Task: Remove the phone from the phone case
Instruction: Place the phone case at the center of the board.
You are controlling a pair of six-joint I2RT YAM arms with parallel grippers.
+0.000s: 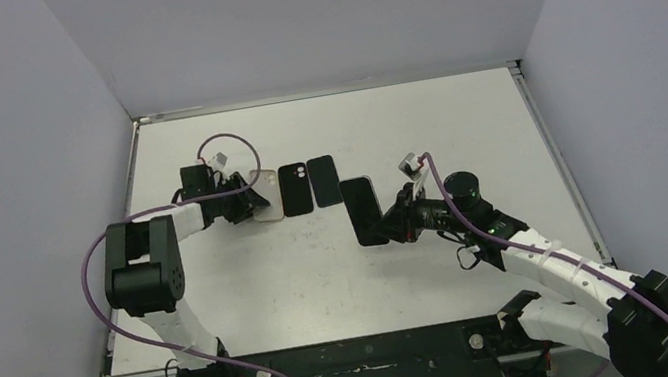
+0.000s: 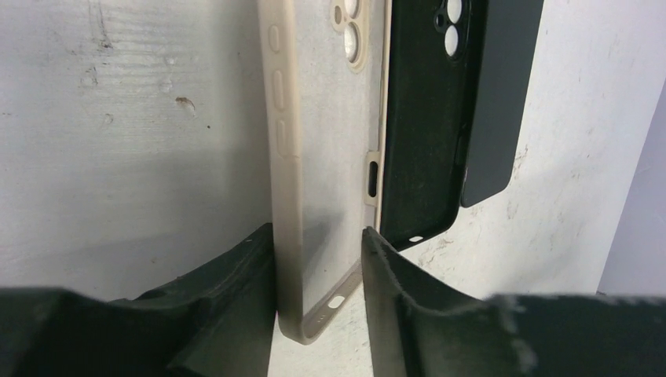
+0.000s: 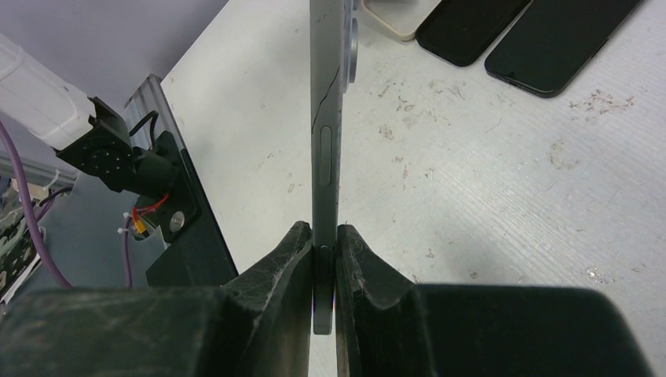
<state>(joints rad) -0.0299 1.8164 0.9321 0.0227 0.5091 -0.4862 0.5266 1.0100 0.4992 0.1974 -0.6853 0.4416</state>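
My right gripper point(image 1: 397, 214) point(image 3: 323, 232) is shut on a dark phone point(image 1: 364, 211) point(image 3: 328, 118), bare of any case, and holds it edge-on above the table. My left gripper point(image 1: 248, 198) point(image 2: 318, 236) is opening at the bottom end of an empty beige phone case point(image 1: 268, 197) point(image 2: 326, 157), one finger on each long rim. The case's inside and camera cut-outs show. An empty black case point(image 1: 295, 189) point(image 2: 420, 141) lies right beside it. The beige case's corner point(image 3: 400, 16) also shows in the right wrist view.
A second dark phone point(image 1: 324, 181) point(image 2: 503, 102) point(image 3: 561, 39) lies flat next to the black case point(image 3: 471, 27). The black mounting rail point(image 1: 376, 354) runs along the near edge. Grey walls enclose the table on three sides.
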